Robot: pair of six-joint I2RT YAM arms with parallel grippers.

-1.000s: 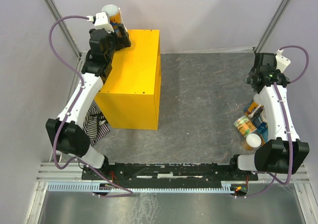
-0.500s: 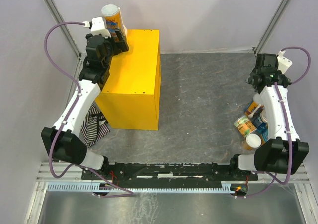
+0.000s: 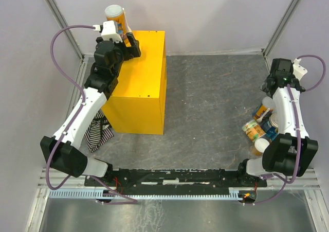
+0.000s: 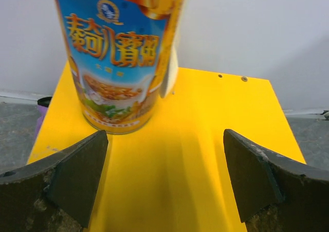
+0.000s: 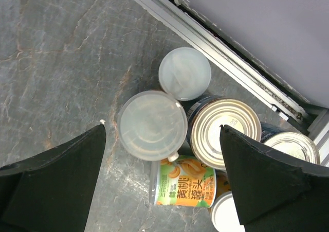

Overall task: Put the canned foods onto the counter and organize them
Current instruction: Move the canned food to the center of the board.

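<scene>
Can (image 4: 119,62), blue-and-yellow label, upright on yellow counter (image 4: 205,160).

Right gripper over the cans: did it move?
Yes. In the top view the right gripper slid right and a little nearer, away from the foot of the corner post and closer to the side wall. Its jaws are open.
</scene>
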